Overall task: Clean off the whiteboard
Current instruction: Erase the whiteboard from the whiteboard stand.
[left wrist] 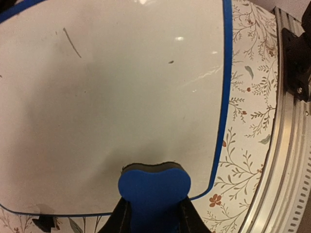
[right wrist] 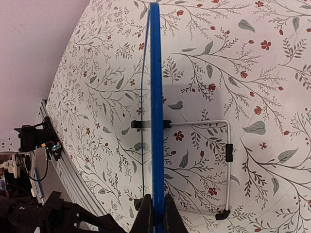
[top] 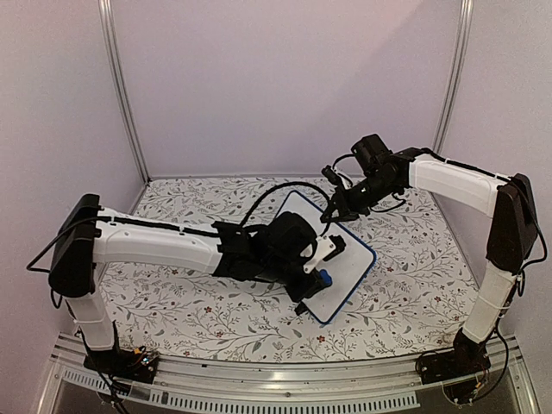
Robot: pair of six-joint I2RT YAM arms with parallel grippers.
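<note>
Wiping step: the left claw [left wrist: 153, 213] pinches the eraser [left wrist: 154, 187] on the whiteboard [left wrist: 121, 107], the right claw [right wrist: 154, 213] pinches its rim [right wrist: 155, 97]; next, the eraser should sweep toward the faint stroke [left wrist: 72, 42].

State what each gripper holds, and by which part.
Left gripper: blue eraser, clamped by its sides. Right gripper: whiteboard, pinched at its blue frame edge.

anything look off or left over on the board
Nothing spilled or broken. The whiteboard is nearly clean, but a short dark stroke and a tiny speck sit on it, well away from the blue eraser.
</note>
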